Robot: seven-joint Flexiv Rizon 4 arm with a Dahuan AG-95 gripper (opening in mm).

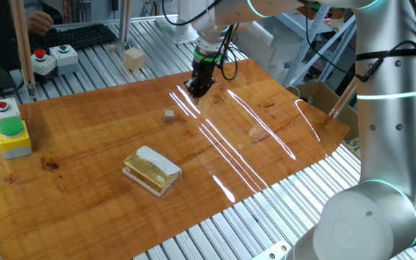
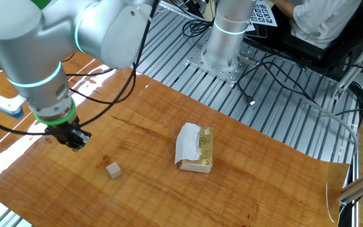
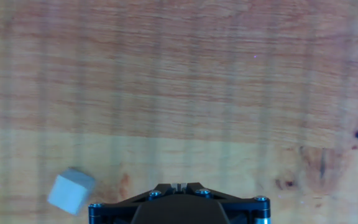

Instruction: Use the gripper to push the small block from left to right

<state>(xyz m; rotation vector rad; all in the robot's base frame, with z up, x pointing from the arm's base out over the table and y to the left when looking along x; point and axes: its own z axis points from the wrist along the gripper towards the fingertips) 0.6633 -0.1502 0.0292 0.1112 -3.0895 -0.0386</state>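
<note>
Because my gripper, fingers drawn narrow and holding nothing, hangs apart from the small block lying loose on the wooden board, an off-centre push could spin the cube aside rather than rightward.

The gripper hangs just above the wooden table, at its left side. Its black fingers are close together, and nothing is seen between them. The small block lies on the table, near the gripper but apart from it. A yellow packet with white wrapping lies further right, well apart from the block.
</note>
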